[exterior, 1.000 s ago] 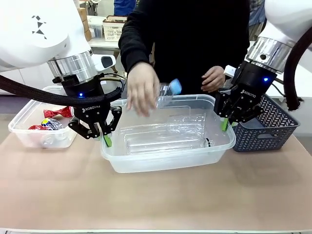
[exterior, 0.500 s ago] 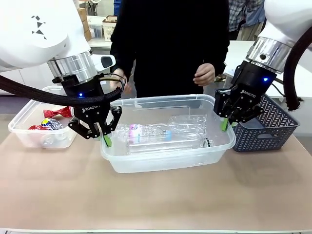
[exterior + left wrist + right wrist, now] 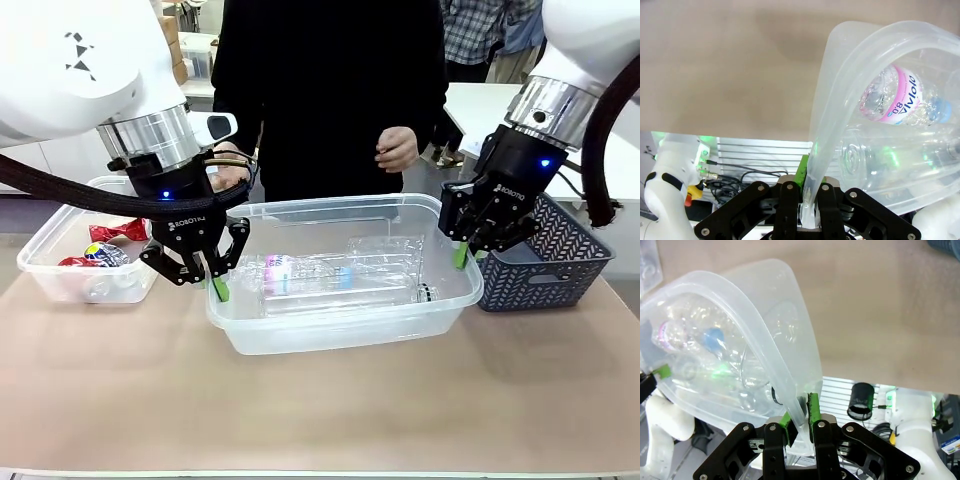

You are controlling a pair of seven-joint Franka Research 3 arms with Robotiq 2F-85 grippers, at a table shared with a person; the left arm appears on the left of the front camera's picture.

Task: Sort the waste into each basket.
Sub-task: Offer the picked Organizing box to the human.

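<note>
A large clear basket (image 3: 340,206) stands mid-table with several clear crushed bottles in it, one with a pink label (image 3: 281,272) and a blue cap. My left gripper (image 3: 218,286) is shut on the basket's left rim, and my right gripper (image 3: 461,256) is shut on its right rim. In the left wrist view the left gripper (image 3: 807,181) pinches the rim beside the pink-labelled bottle (image 3: 895,98). In the right wrist view the right gripper (image 3: 800,412) clamps the basket wall (image 3: 790,315). A smaller clear basket (image 3: 38,266) at the left holds red wrappers (image 3: 122,231) and a can with blue and yellow print (image 3: 101,252).
A dark blue lattice basket (image 3: 562,252) sits at the right, just behind my right gripper. A person in black stands at the far side, one hand (image 3: 399,148) raised over the big basket's back, the other (image 3: 228,170) near my left wrist. Bare tabletop (image 3: 330,410) lies in front.
The person's hand, which held a bottle over the big basket, has let it go and drawn back. The pink-labelled bottle now lies inside. Neither gripper has moved.
</note>
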